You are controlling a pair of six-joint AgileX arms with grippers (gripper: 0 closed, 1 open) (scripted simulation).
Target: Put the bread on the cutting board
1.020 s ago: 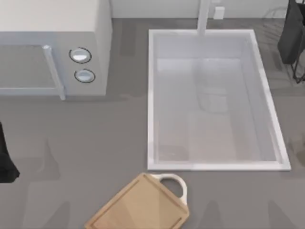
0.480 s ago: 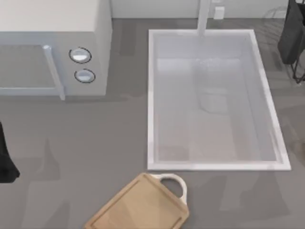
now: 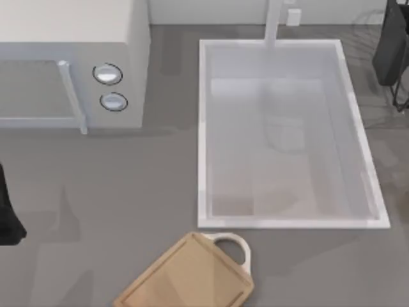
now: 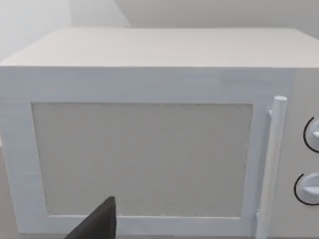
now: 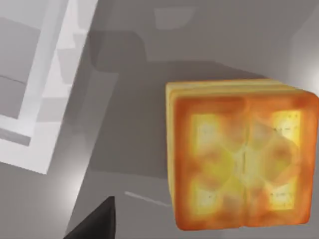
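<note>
One cutting board (image 3: 186,276) lies at the top view's bottom edge, partly cut off, below the sink (image 3: 203,160). One block of bread (image 5: 239,154) sits on the grey counter (image 5: 124,149) near the sink's rim, under the right gripper (image 5: 94,221) — one dark fingertip visible, grip impossible to judge. The left gripper (image 4: 97,221) faces the one microwave (image 4: 149,124) — likewise cut off, so I cannot tell its opening.

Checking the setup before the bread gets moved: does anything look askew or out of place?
The cutting board lies at a slant on the counter, running off the top view's bottom edge, white loop handle toward the sink. The bread sits on the grey counter near the sink's rim, not on the board. Nothing looks spilled or damaged.
</note>
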